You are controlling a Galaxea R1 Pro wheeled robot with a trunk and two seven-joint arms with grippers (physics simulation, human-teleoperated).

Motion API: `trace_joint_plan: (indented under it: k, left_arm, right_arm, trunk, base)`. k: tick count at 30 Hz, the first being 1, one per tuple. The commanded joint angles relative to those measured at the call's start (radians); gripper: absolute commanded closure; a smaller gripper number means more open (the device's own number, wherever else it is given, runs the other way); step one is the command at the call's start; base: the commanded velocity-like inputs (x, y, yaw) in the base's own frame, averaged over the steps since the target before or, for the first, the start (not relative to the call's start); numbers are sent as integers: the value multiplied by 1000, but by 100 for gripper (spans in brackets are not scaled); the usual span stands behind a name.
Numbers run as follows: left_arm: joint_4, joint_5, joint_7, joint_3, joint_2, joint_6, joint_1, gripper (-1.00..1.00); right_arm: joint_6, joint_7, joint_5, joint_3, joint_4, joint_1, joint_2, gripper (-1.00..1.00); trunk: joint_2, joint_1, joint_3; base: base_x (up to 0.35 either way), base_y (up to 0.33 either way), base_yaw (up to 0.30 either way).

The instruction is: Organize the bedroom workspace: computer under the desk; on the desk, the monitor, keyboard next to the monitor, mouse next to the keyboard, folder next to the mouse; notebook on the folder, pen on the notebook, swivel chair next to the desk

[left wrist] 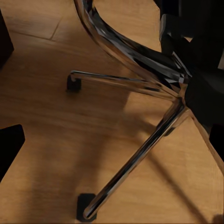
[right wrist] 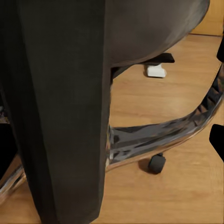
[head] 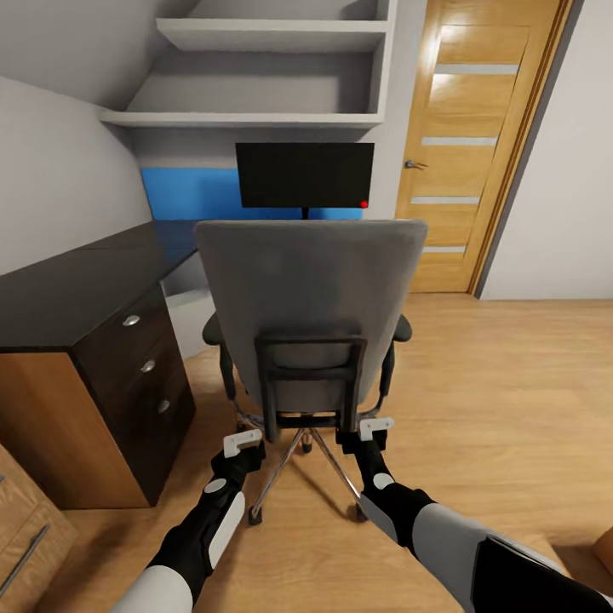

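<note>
Nearest to me, my left hand [head: 244, 443] and my right hand [head: 375, 428] are held low behind the grey padded swivel chair with chrome five-star base [head: 311, 298], one on each side of its black back frame. Both hands point forward toward the chair. I cannot tell how far either hand is open, nor whether either has hold of the frame; the right one sits just beside the frame's lower corner.

The chair stands upright on the oak plank floor [head: 494, 383], its back turned squarely to me, seat facing the desk. In the left wrist view the chrome spokes [left wrist: 140, 154] spread over the floor, with black casters [left wrist: 86, 205] at their ends. In the right wrist view the black frame upright [right wrist: 60, 107] is very close, with one curved chrome spoke and a caster [right wrist: 157, 163] beyond it.

To my left is a black three-drawer cabinet [head: 140, 375] under the glossy black desk [head: 77, 281], whose long arm runs away from me to the bright blue back panel [head: 187, 194].

Farthest, the wide black flat monitor [head: 305, 174] stands upright on the desk, screen facing me, long axis horizontal, red dot at its lower right corner. An oak door [head: 477, 145] is to its right.
</note>
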Motion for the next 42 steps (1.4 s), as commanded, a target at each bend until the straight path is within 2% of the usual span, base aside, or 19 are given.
trace_joint_plan:
  k: [1, 18, 42]
  left_arm:
    - [-2, 8, 5, -5, 1, 4, 0, -100]
    - [-2, 9, 5, -5, 1, 4, 0, -100]
    - [-2, 8, 8, -5, 2, 3, 0, -100]
  right_arm:
    - [-2, -7, -6, 7, 0, -1, 0, -100]
    - [-13, -7, -5, 8, 0, -1, 0, -100]
    - [-13, -7, -5, 6, 0, -1, -1, -100]
  trunk:
    - [0, 0, -1]
    - [0, 0, -1]
    - [0, 0, -1]
  base:
    - [322, 0, 0]
    - [322, 0, 112]
    - [322, 0, 4]
